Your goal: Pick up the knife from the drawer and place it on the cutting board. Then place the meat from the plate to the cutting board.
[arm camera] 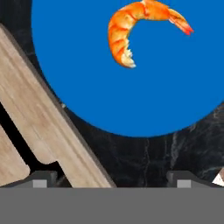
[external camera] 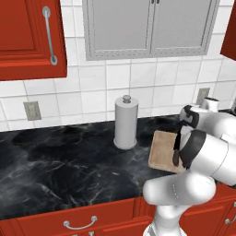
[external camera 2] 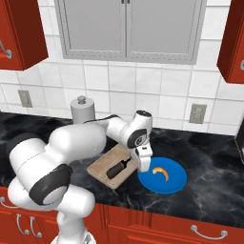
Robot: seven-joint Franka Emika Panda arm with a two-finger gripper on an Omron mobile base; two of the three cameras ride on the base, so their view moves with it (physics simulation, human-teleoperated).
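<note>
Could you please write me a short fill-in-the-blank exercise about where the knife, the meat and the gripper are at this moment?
1. The knife lies on the ____.
2. The meat rests on the blue ____.
3. The gripper hangs by the cutting-board side of the plate with its jaws ____.
4. The cutting board lies to the ____ of the plate in the right base view.

Missing words: cutting board; plate; open; left

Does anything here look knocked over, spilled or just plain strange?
Nothing stands out. The knife lies flat on the cutting board, the meat sits on the plate beside the board, and the paper-towel roll stands upright. The counter shows no spill. The gripper hangs by the plate's left edge.
</note>
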